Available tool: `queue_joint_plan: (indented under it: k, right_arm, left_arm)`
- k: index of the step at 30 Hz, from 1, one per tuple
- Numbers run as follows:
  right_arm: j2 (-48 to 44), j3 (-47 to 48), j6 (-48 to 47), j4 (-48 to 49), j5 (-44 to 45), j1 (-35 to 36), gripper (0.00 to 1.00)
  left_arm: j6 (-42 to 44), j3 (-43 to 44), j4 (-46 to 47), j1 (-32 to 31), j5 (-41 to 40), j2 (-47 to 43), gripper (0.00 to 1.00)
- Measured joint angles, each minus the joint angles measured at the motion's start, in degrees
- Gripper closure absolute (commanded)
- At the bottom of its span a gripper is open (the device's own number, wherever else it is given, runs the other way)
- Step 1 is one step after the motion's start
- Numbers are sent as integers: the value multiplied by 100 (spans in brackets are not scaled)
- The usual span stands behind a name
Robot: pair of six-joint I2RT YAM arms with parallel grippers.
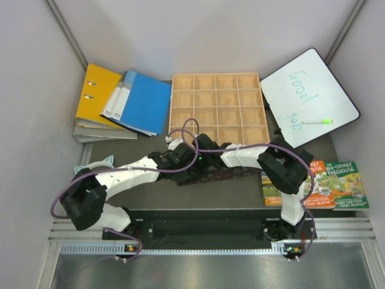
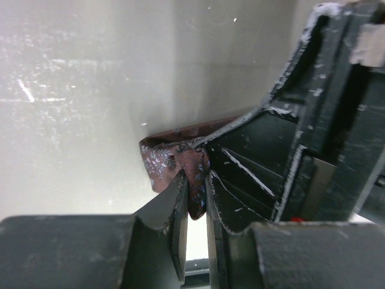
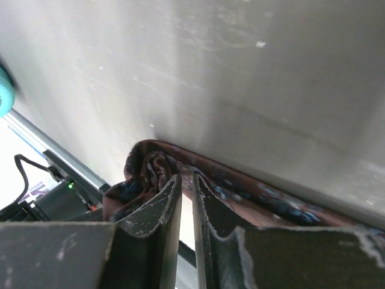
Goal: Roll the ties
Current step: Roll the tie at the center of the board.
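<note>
1. The tie (image 1: 231, 174) lies at mid-table (image 1: 234, 195), just in front of the tray (image 1: 218, 108). It runs from under the two wrists out toward the right.
2. The left gripper (image 2: 195, 180) is nearly closed. Its fingers (image 2: 171, 205) pinch a fold of the tie's end, which bunches up just past the tips.
3. The right gripper (image 3: 186, 180) is narrow too, with its tips nipped onto the same bunched, loosely curled end. In its wrist view the rest of the tie trails off flat to the right.
4. The two grippers sit right beside each other. In the left wrist view the right one fills the right side, with its edge against the fabric.
5. Both arms reach inward and meet over the tie's left end.
6. At the back left, a blue folder (image 1: 141, 99) lies partly on a yellow binder (image 1: 96, 93).
7. At the back right, a whiteboard (image 1: 310, 90) carries green writing, and a green pen (image 1: 317, 121) rests on it.
8. Three books (image 1: 346, 183) lie at the right edge. The right arm crosses over their left side.
</note>
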Motion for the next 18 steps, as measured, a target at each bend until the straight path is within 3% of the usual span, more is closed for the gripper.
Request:
queue_joint_plan:
  k: [14, 18]
  right_arm:
    - [-647, -173, -181, -603, 168, -411, 81]
    - [-1034, -262, -295, -874, 345, -533, 80]
  left_arm:
    - [-136, 380, 109, -260, -120, 789, 88]
    - [-138, 426, 120, -299, -140, 870, 80]
